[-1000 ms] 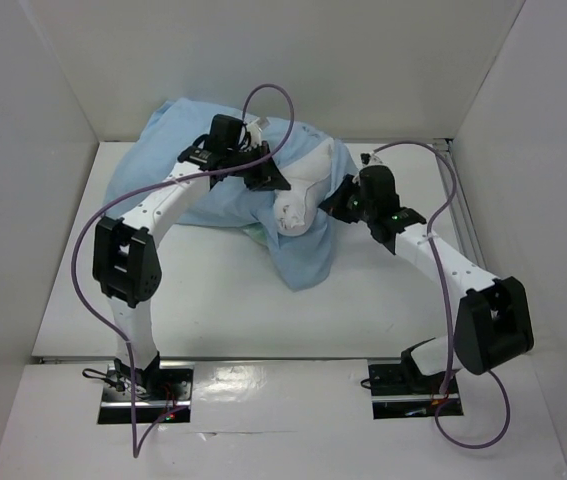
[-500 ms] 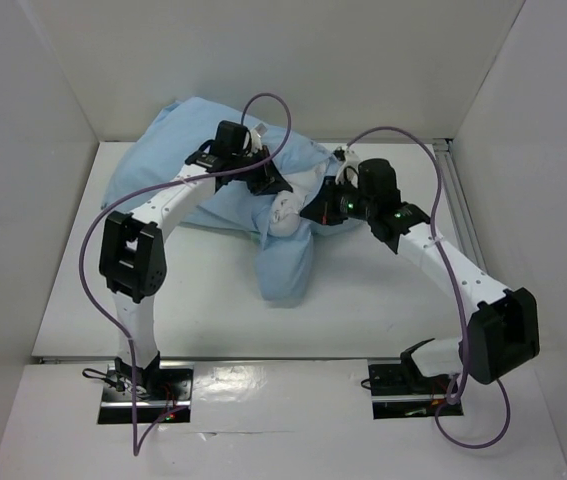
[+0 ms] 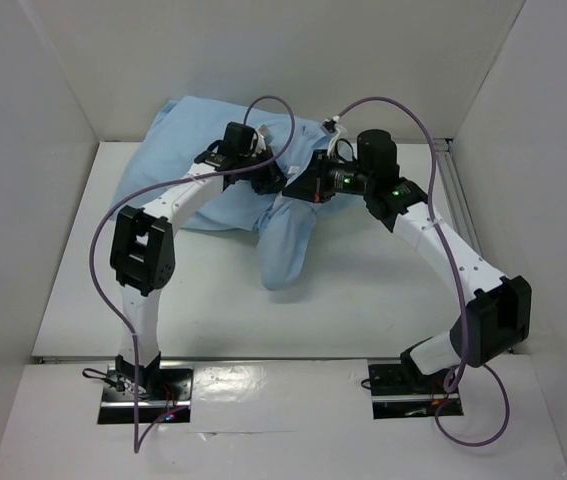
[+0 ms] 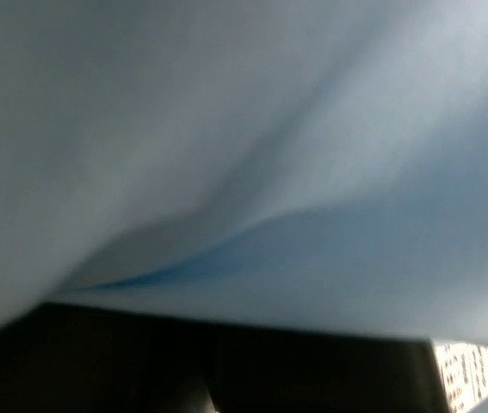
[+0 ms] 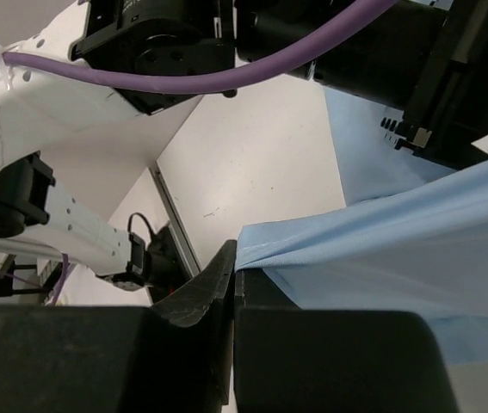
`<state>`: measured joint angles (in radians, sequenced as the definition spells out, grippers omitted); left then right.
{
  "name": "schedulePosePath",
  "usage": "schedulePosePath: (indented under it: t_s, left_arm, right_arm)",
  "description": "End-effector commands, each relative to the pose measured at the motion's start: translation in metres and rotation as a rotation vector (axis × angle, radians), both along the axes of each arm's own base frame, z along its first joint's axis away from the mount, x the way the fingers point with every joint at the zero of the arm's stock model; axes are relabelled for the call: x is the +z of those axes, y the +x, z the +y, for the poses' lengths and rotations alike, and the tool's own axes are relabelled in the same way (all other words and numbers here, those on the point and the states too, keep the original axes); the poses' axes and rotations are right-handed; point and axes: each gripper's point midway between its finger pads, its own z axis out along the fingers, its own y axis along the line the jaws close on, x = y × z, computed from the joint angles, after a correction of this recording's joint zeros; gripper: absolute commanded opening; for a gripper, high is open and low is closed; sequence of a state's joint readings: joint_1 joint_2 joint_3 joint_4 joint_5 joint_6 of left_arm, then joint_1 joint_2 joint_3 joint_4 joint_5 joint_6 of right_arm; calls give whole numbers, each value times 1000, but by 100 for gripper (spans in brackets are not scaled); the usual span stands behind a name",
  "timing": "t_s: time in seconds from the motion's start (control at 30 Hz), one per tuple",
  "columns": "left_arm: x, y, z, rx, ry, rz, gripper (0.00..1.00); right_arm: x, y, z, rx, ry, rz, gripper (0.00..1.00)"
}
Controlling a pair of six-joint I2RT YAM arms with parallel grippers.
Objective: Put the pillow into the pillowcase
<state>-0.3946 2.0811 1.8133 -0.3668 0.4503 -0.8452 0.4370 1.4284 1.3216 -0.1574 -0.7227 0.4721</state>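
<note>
White links (image 3: pixel 191 195) and chunky black joint housings (image 3: pixel 141 250) make up both arms. Purple cables (image 3: pixel 275 103) loop behind the black left claw (image 3: pixel 269 182) and right claw (image 3: pixel 306 190); green lights (image 3: pixel 395 192) glow behind the latter.

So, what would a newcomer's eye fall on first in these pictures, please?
The light blue pillowcase heaped at the back of the table stands out first, with one flap trailing toward the front. Over its middle, the right gripper is shut on an edge of the cloth. The left gripper beside it sits so close that blue fabric fills its camera.
</note>
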Motion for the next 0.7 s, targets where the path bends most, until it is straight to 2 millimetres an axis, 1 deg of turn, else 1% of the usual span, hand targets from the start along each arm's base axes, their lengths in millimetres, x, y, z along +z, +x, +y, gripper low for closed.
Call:
schedulePosePath:
  t_s: [0.0,0.03,0.07,0.1,0.13,0.17,0.2,0.23,0.27,0.3,0.33,0.37,0.4,0.43,0.47,0.5,0.53,0.57,0.6,0.63,0.67]
  left_arm:
    - [-43,50,12,146,122,-82,0]
    - [-44,50,12,139,129,-90,0]
    - [-46,49,14,146,139,-84,0]
    - [-46,47,10,132,144,-90,0]
    - [-45,44,6,112,128,-84,0]
    - [-40,41,8,106,131,-95,0]
    - [-34,37,8,99,123,-100,0]
    - [-12,29,5,62,95,-133,0]
    - [2,26,2,32,74,-161,0]
    - [12,19,1,-2,67,-161,0]
    - [25,13,-2,-39,51,-176,2]
    - [53,5,-10,-124,8,-232,33]
    - [57,-5,-10,-161,11,-208,48]
    - [66,-10,-10,-192,7,-215,62]
    - [89,-19,-17,-256,-8,-273,82]
    - [99,-25,-16,-276,-9,-285,91]
    - [104,-33,-14,-295,-6,-274,96]
    - [115,-37,-13,-315,-8,-302,100]
    - [125,-43,-10,-315,-10,-312,100]
    - [134,-46,-8,-322,-8,-338,100]
    - [138,-49,-7,-328,-3,-349,100]
  right_arm:
    - [141,-95,15,381,249,-355,0]
    - [140,-89,12,353,244,-345,0]
    - [140,-78,7,272,241,-342,0]
    - [132,-62,3,198,220,-319,0]
    - [127,-44,-7,100,184,-328,0]
    - [97,-12,-20,-86,93,-232,0]
    - [76,6,-28,-183,27,-188,0]
    - [56,22,-39,-283,-47,-150,0]
    - [12,33,-54,-382,-171,-21,1]
    - [-14,53,-82,-566,-286,19,8]
    - [-30,60,-100,-649,-349,70,27]
    - [-60,59,-116,-689,-437,143,33]
    - [-68,60,-128,-735,-473,155,42]
    - [-73,59,-128,-738,-475,171,56]
    - [-74,55,-135,-750,-476,176,60]
    - [-74,52,-136,-756,-466,182,63]
    - [-71,52,-138,-766,-459,170,67]
    - [-66,50,-138,-772,-444,167,68]
    - [-68,46,-139,-771,-452,174,68]
    - [-63,44,-140,-773,-442,165,68]
    - [-65,43,-141,-771,-449,171,68]
